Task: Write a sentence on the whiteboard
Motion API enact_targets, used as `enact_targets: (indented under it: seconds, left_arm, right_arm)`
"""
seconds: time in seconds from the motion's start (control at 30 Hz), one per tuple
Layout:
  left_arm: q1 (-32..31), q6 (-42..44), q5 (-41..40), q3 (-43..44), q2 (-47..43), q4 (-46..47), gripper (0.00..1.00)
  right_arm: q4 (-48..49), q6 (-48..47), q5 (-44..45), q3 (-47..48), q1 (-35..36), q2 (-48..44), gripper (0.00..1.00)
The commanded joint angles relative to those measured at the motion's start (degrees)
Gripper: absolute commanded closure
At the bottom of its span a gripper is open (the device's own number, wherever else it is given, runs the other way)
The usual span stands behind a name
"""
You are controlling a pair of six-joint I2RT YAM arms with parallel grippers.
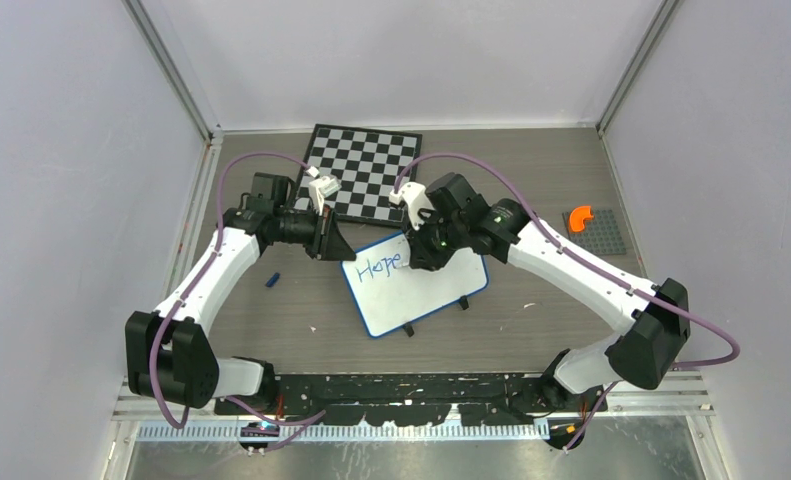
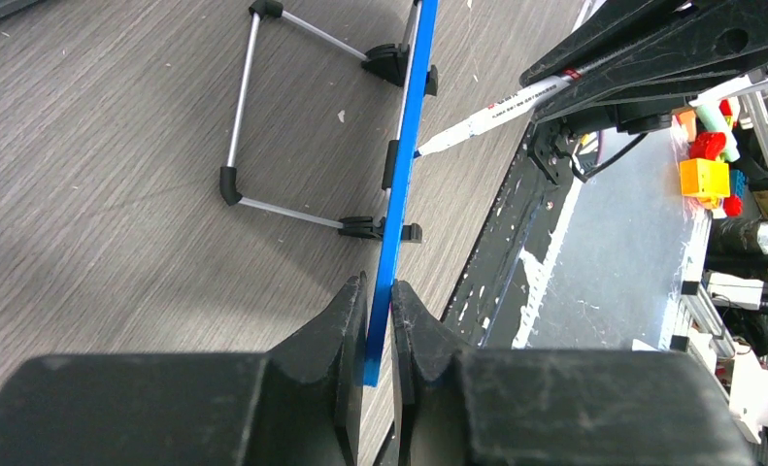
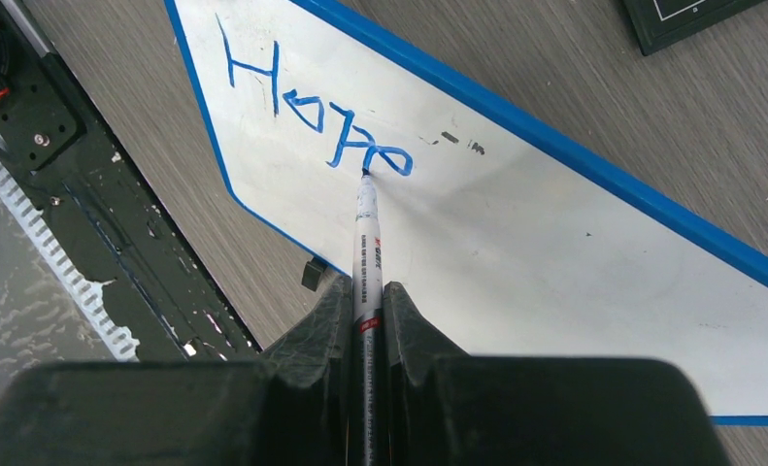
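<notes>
The sentence (image 3: 312, 116) stands at its first word, "Hope". The marker (image 3: 368, 228) tip seems to touch the last letter. Next, I judge, the tip must stay down and finish the "e". The right claw (image 3: 367, 291) grips the marker tight. The left claw (image 2: 380, 296) pinches the whiteboard (image 2: 407, 146) rim, mid-frame overhead on the worktop (image 1: 301, 300). Both arms bend inward.
</notes>
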Motion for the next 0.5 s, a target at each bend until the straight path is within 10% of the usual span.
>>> enact_targets:
  seconds: [0.0, 0.47]
  left_arm:
    - [-0.91, 0.80, -0.14, 1.31, 0.59, -3.13, 0.86]
    - [-1.48, 2.00, -0.33, 1.77, 0.96, -4.10, 0.86]
  right_arm:
    - [1.88, -1.20, 2.59, -0.53, -0.01, -2.44, 1.00]
    - [-2.01, -3.46, 0.40, 0.82, -0.19, -4.55, 1.00]
